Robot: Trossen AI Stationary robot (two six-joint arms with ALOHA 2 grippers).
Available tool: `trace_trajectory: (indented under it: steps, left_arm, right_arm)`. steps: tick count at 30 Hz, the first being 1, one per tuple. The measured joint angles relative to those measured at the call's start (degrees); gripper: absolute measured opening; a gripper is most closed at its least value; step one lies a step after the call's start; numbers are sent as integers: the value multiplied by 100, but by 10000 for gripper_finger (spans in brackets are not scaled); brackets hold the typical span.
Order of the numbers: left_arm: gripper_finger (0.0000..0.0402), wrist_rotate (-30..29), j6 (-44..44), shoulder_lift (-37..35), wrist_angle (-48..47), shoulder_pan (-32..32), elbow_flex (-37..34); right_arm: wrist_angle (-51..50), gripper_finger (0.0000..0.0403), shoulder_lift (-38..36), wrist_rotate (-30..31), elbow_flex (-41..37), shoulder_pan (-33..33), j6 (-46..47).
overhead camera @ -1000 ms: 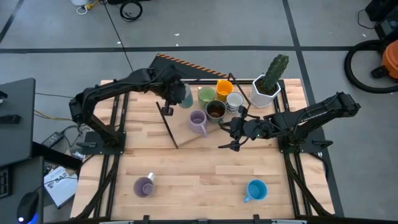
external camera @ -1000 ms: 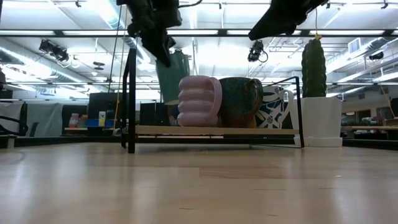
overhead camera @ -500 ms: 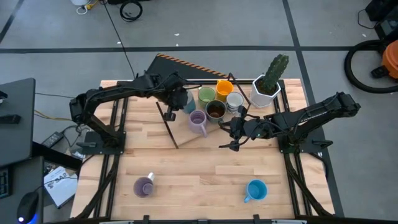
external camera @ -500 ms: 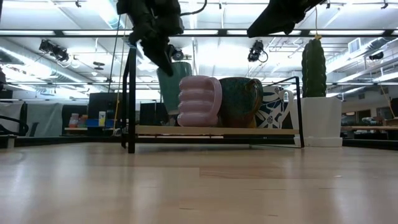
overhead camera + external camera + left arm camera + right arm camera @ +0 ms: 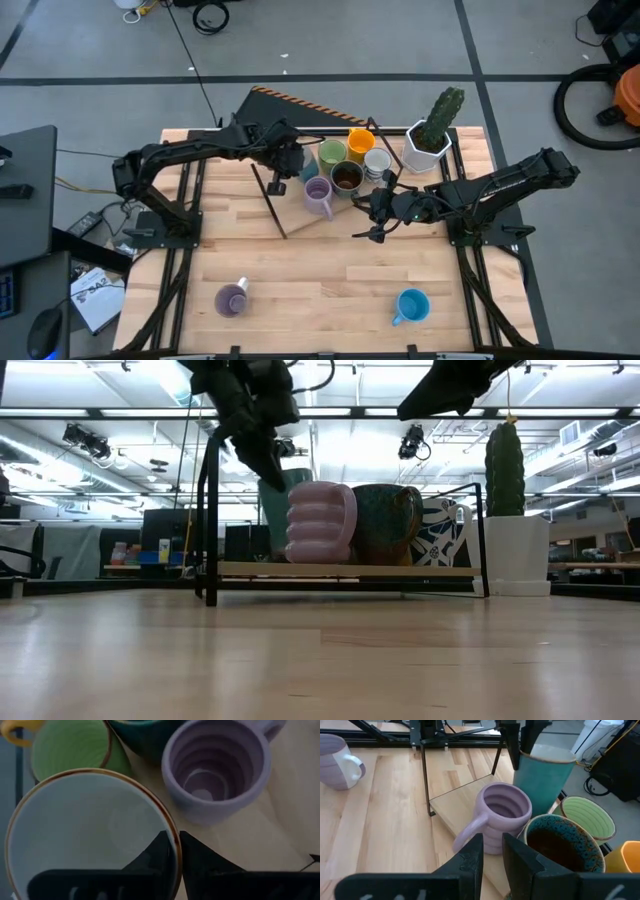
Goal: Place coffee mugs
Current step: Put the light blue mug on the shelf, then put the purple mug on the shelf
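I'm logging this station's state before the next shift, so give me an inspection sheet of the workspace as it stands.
Surface: wooden table, a low black-framed rack at the back.
Job's things: teal mug held over the rack beside lilac mug, brown mug, green mug, orange mug; purple mug and blue mug at the front.
Clutter: potted cactus.
Grippers: left gripper pinches the teal mug's rim; right gripper hangs empty.
Cables: cable on the floor.
Surroundings: grey floor.

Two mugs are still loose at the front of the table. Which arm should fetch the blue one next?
Probably the right. The right gripper hangs empty, and the blue mug sits on its side. The left gripper is shut on the teal mug at the rack.
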Motion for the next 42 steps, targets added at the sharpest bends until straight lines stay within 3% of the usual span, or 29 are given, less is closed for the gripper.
trace_trajectory:
  steps: [9, 24, 34, 42]
  left_arm:
    - [44, -24, 73, 437, 52, -37, 4]
    - [49, -47, 103, 461, 279, -93, 2]
    - [121, -409, 52, 412, 353, -252, 45]
    - [150, -954, 50, 382, -635, -385, 866]
  right_arm:
    - [47, 77, 0, -154, -2, 0, -3]
    - [80, 77, 0, -162, -2, 0, -11]
    - [80, 77, 0, -160, -2, -1, -7]
    - [77, 77, 0, -158, -2, -1, -7]
